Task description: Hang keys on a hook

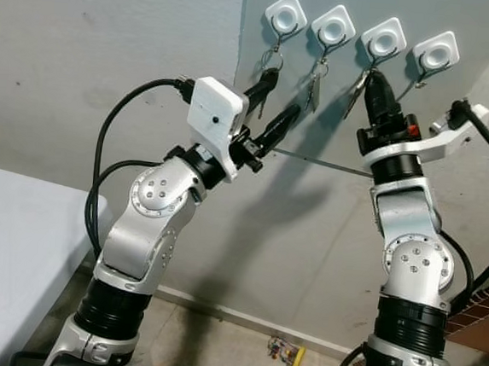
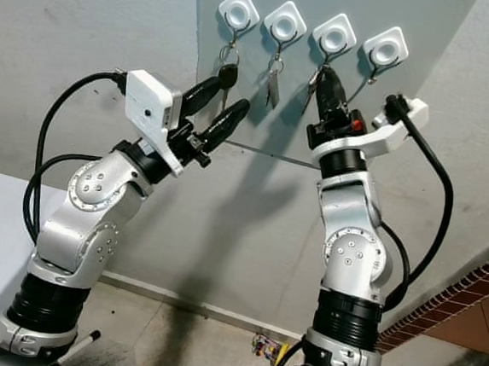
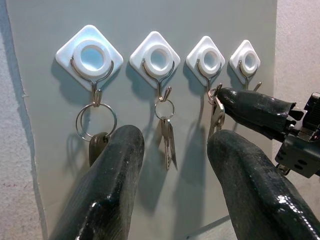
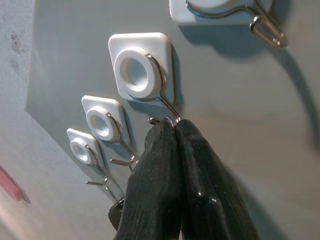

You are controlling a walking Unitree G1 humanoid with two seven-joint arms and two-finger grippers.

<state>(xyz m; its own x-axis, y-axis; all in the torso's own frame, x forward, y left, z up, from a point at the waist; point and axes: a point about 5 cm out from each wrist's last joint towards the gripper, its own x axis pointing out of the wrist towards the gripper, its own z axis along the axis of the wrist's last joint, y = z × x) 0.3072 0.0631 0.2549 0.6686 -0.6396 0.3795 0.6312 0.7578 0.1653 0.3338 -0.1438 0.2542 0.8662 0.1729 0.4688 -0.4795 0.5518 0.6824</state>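
Pinching keys [image 3: 216,111] in right gripper [image 3: 222,96] at third hook [image 4: 161,107], ring seemingly half-seated, risking slipping off; left gripper [image 1: 272,108] spread.

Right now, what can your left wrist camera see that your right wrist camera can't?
The left wrist view gives the front of things: a dark key on a ring under the first hook, silver keys under the second, and the open left claw. It also shows the right claw holding the third key.

The right wrist view is a side close-up: that claw's fingers pressed together right at the third hook's wire.

Both share the row of white hooks on the grey panel.
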